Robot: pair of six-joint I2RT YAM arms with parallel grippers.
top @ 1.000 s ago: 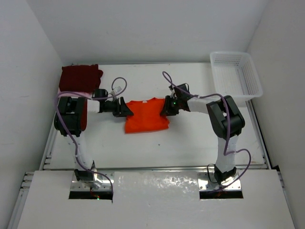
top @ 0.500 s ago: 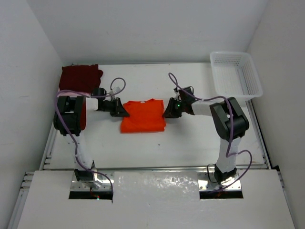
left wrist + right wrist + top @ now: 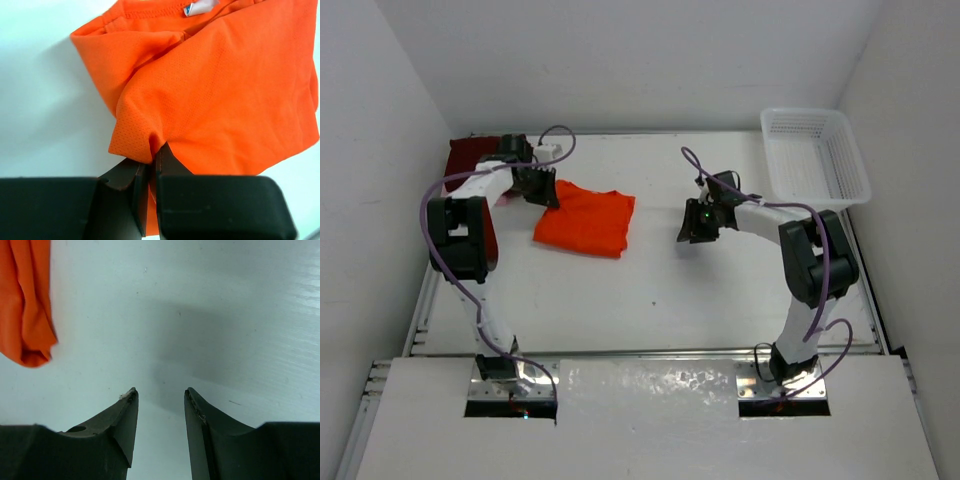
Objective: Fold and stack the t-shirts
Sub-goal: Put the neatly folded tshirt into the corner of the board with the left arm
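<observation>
From above, the orange t-shirt (image 3: 582, 218) lies just beside the maroon t-shirt (image 3: 480, 155). The right gripper (image 3: 696, 228) is far from it.

Left wrist: the left gripper (image 3: 152, 156) pinches the orange edge tight.

Right wrist: its fingers (image 3: 120, 420) are apart and hold nothing.

Pulling by one corner could mess up the fold.

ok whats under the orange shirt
Only white table shows around the orange shirt, whose edge the left gripper pinches. Anything directly beneath the cloth is covered.
</observation>
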